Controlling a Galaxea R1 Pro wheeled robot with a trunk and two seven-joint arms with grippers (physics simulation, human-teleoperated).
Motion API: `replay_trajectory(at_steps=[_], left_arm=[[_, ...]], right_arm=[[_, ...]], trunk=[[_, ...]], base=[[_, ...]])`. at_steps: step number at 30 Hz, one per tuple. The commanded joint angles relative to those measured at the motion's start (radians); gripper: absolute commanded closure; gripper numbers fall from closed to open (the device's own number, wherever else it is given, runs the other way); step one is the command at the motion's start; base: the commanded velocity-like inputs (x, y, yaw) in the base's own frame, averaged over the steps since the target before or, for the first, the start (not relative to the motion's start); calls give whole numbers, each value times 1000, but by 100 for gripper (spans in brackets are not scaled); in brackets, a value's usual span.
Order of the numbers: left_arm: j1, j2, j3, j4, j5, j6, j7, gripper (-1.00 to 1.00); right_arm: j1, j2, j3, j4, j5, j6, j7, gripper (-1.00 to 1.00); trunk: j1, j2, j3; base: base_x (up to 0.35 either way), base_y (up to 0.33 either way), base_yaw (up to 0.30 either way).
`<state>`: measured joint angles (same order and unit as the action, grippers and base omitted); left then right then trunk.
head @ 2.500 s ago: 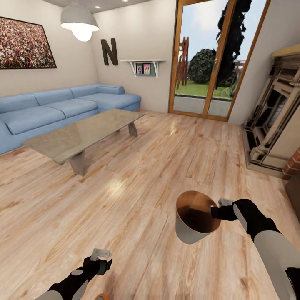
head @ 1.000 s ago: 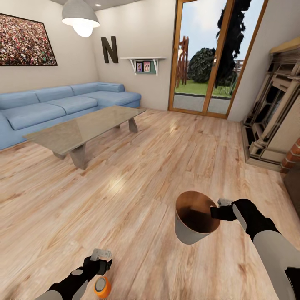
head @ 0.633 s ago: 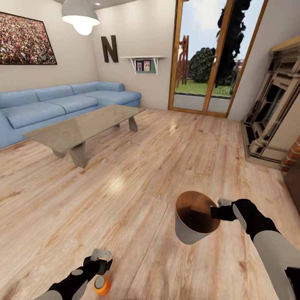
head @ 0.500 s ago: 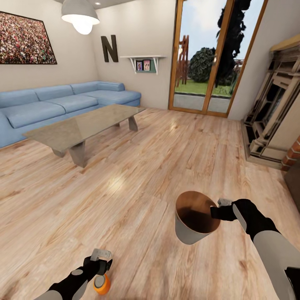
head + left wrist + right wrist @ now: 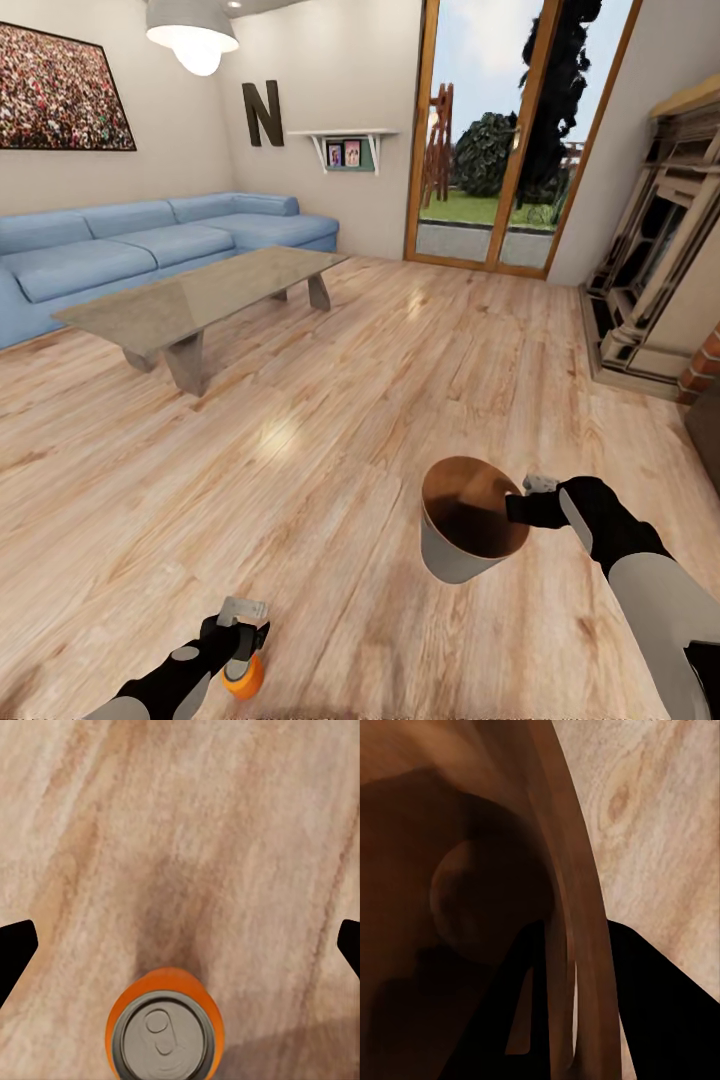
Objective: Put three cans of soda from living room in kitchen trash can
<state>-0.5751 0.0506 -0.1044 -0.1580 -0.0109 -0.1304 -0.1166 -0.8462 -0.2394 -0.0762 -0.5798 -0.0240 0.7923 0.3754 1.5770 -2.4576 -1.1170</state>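
An orange can of soda (image 5: 243,679) with a silver top (image 5: 165,1038) stands upright on the wood floor. My left gripper (image 5: 243,632) hovers just above it, open, its two fingertips (image 5: 15,952) spread wide and the can roughly midway between them. My right gripper (image 5: 522,506) is shut on the rim of the tash can (image 5: 450,560), a pale grey bin held off the floor with its copper-brown inside (image 5: 472,900) showing. The rim (image 5: 577,945) runs between the two dark fingers (image 5: 645,1012).
A glass coffee table (image 5: 195,300) and a long light-blue sofa (image 5: 150,240) stand at the far left. Glass garden doors (image 5: 500,150) are ahead. A fireplace surround (image 5: 655,270) lines the right wall. Bare wood floor (image 5: 380,380) lies between.
The whole view has shifted as the robot moved. The orange can came in from the bottom edge and now sits right under my left gripper. The right gripper still holds the bin.
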Motion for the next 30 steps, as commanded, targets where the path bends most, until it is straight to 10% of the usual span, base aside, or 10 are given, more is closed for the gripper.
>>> replay_trajectory(at_steps=[1,20,30], left_arm=[[0,0,0,0,0,0,0,-100],[0,-1,0,0,-1,0,0,-100],[0,0,0,0,2,-1,0,-100]], right_arm=[[0,1,-1,-23,-18,3,-6,100],[3,1,-2,-54,-19,5,-4,100],[3,2,-2,-54,-19,5,-4,100]], trunk=[[4,-7,-3],[29,-46,-73],[29,-46,-73]], base=[[0,0,0],[0,0,0],[0,0,0]])
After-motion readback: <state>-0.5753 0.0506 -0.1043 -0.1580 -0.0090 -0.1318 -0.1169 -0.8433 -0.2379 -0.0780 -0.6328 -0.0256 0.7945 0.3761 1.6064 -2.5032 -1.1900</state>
